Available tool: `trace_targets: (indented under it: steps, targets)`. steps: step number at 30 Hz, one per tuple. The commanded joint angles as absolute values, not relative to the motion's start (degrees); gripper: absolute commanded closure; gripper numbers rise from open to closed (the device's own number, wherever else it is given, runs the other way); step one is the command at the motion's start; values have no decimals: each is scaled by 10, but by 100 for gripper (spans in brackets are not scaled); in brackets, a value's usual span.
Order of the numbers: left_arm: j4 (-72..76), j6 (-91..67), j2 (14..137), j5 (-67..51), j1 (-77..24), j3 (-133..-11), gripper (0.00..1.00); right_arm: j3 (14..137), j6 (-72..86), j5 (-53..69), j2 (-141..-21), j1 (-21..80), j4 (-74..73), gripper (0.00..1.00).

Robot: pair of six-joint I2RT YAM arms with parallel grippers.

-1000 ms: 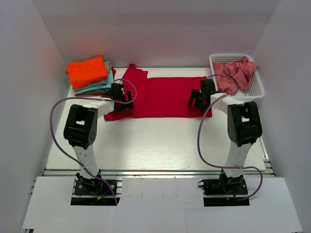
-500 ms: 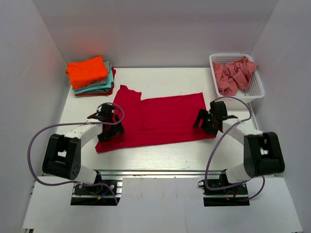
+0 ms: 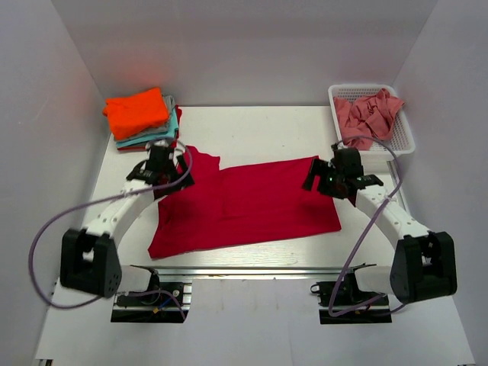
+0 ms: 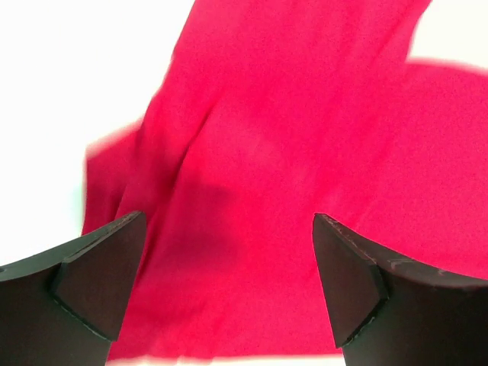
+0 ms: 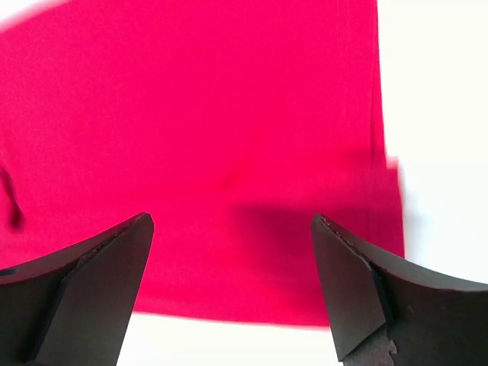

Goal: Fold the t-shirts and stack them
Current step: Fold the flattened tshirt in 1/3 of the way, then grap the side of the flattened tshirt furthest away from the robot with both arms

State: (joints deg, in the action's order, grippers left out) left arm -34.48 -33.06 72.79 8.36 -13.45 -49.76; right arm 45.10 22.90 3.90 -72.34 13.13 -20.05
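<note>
We find the spread t-shirt [image 3: 244,202] lying flat in the middle of the table [image 3: 252,126], its length running left to right and its near edge close to the arm bases. Behind its left end, in the far left corner, the folded stack [image 3: 141,118] sits apart from it. In the far right corner stands the basket [image 3: 409,143], with a crumpled t-shirt [image 3: 366,114] inside it. The left gripper [image 3: 158,171] hangs over the spread t-shirt's far left corner, just before the folded stack, and the right gripper [image 3: 324,179] over its far right corner, just before the basket.
</note>
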Motion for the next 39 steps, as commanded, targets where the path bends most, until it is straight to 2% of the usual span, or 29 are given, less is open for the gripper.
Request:
trace_targets:
  steps: [1,5,7,11,15,16,19,20,23,24,25,27,31,34,35,36,38,39]
  targets:
    - [-209,-255,835,109,-135,-588,0,522,224,3,-763,129,-145,10]
    - [-229,-206,1014,148,-127,-777,0,600,229,-56,-824,129,-156,10]
    - [-216,-192,1104,179,-121,-831,0,629,231,-52,-853,127,-152,10]
    - [-238,-177,1210,168,-109,-985,0,679,231,-54,-915,127,-175,10]
    - [-250,-190,1290,160,-104,-1048,9,719,225,-69,-957,128,-188,10]
    - [-250,-190,1309,148,-98,-1054,11,722,225,-78,-969,127,-189,10]
    - [-250,-190,1322,116,-98,-1060,30,744,227,-101,-999,126,-193,10]
    - [-245,-190,1322,116,-98,-1055,41,751,228,-105,-1012,127,-192,10]
    - [-237,-190,1306,91,-98,-1017,62,777,242,-134,-1052,125,-208,10]
    - [-237,-195,1292,91,-98,-1006,76,780,242,-142,-1059,126,-211,10]
    - [-237,-201,1284,86,-98,-985,80,794,249,-153,-1066,125,-219,10]
    - [-237,-206,1265,86,-98,-971,80,809,256,-161,-1087,125,-221,10]
    - [-260,-207,1257,108,-98,-973,63,823,267,-180,-1107,126,-221,10]
    - [-284,-207,1264,128,-98,-995,64,833,267,-191,-1117,126,-221,10]
    - [-289,-207,1264,128,-98,-995,66,836,267,-193,-1121,126,-221,10]
    - [-284,-207,1264,128,-98,-995,80,838,267,-197,-1126,126,-219,10]
    - [-272,-196,1264,114,-98,-987,100,847,272,-201,-1135,127,-220,10]
    - [-258,-196,1264,106,-98,-977,100,847,272,-203,-1142,127,-219,10]
